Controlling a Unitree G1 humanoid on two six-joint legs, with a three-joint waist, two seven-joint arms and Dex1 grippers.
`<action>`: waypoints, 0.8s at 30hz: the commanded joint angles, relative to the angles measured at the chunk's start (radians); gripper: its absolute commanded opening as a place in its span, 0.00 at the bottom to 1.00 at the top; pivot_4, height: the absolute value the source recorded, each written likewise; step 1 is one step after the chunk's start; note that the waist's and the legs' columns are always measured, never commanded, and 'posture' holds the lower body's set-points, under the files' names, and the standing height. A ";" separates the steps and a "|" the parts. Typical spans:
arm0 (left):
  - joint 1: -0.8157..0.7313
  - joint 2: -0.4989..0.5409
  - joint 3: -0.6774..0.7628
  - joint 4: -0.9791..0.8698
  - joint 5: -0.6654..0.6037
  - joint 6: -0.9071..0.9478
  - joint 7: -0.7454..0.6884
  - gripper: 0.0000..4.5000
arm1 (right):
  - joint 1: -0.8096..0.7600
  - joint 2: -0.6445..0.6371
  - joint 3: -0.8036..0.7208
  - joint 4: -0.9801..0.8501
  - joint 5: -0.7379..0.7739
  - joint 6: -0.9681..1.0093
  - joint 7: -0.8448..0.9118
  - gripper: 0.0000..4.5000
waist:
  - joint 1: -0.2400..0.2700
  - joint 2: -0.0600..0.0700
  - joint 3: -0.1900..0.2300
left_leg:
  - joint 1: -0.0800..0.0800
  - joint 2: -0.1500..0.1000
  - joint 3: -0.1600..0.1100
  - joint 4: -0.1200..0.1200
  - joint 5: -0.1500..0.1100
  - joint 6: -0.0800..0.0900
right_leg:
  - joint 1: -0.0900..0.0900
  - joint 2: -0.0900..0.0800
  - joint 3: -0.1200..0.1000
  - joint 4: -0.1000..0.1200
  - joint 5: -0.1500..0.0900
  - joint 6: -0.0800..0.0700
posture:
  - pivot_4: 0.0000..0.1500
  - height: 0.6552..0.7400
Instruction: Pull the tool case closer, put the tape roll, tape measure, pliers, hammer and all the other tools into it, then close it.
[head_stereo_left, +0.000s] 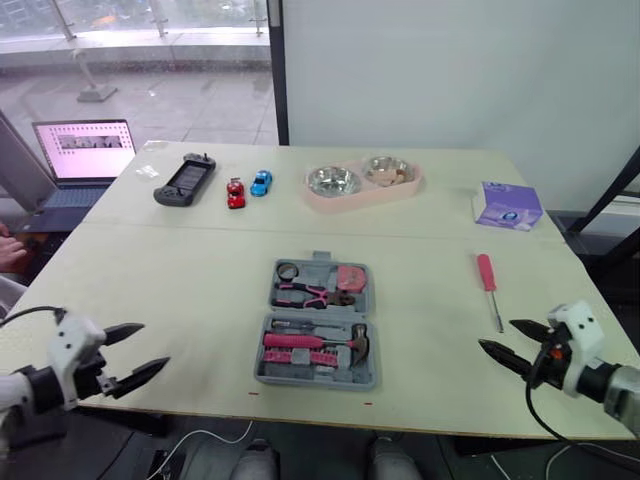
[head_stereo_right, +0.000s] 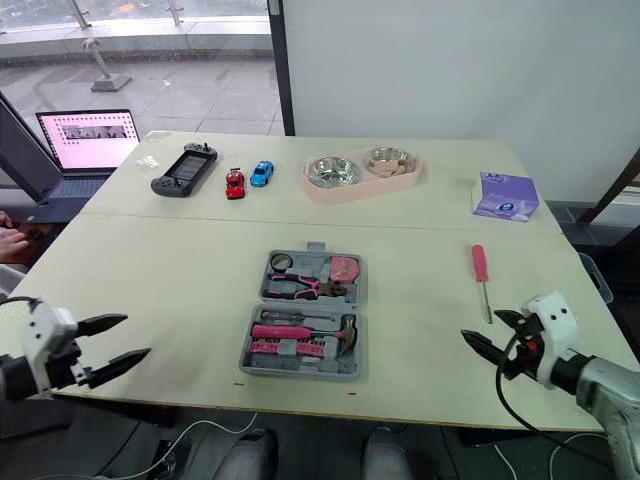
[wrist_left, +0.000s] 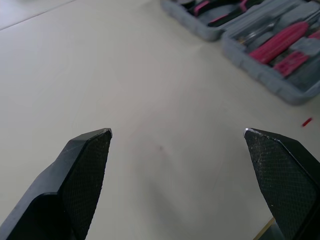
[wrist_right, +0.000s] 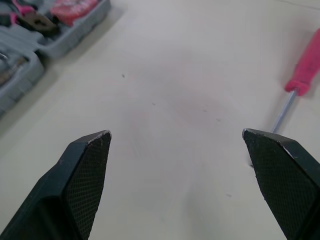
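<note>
- The grey tool case (head_stereo_left: 317, 322) lay open near the front middle of the table (head_stereo_left: 180, 270), both halves flat.
- In its far half sat the tape roll (head_stereo_left: 288, 271) at 10 o'clock, the tape measure (head_stereo_left: 350, 277) at 2 o'clock, and the pliers (head_stereo_left: 315, 294) between them.
- The near half held the hammer (head_stereo_left: 345, 346) with its head toward 3 o'clock, beside pink-handled tools.
- A red-handled screwdriver (head_stereo_left: 488, 288) lay on the bare table at 3 o'clock from the case, well apart from it.
- The left gripper (head_stereo_left: 155, 345) hovered at 8 o'clock from the case, fingers spread wide and holding nothing.
- The right gripper (head_stereo_left: 496, 334) hovered at 4 o'clock from the case, just near of the screwdriver tip, fingers likewise spread and empty.
- Along the far side stood a game controller (head_stereo_left: 185, 180), two toy cars (head_stereo_left: 235, 193), a pink double bowl (head_stereo_left: 362, 182) and a purple box (head_stereo_left: 508, 205).
</note>
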 joint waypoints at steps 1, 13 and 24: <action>-0.003 -0.026 -0.054 -0.162 -0.037 0.066 0.056 0.99 | -0.059 0.059 0.007 -0.096 -0.011 0.093 -0.182 1.00 | -0.001 0.000 0.000 | 0.000 0.000 0.000 0.000 0.000 0.000 | 0.000 0.000 0.000 0.000 0.000 0.000 | 1.00 1.00; -0.043 -0.109 -0.206 -0.482 -0.121 0.228 0.208 0.99 | -0.371 0.308 0.120 0.050 -0.232 0.148 -0.651 1.00 | -0.003 0.001 0.000 | 0.000 0.000 0.000 0.001 0.001 0.000 | 0.001 0.001 0.000 0.001 0.004 -0.005 | 1.00 1.00; -0.091 -0.133 -0.228 -0.579 -0.195 0.272 0.280 0.99 | -0.671 0.311 0.130 0.583 -0.317 -0.011 -0.725 1.00 | -0.008 0.002 0.001 | 0.001 0.000 -0.001 0.001 0.001 0.001 | 0.001 0.001 0.000 0.003 0.004 -0.006 | 1.00 1.00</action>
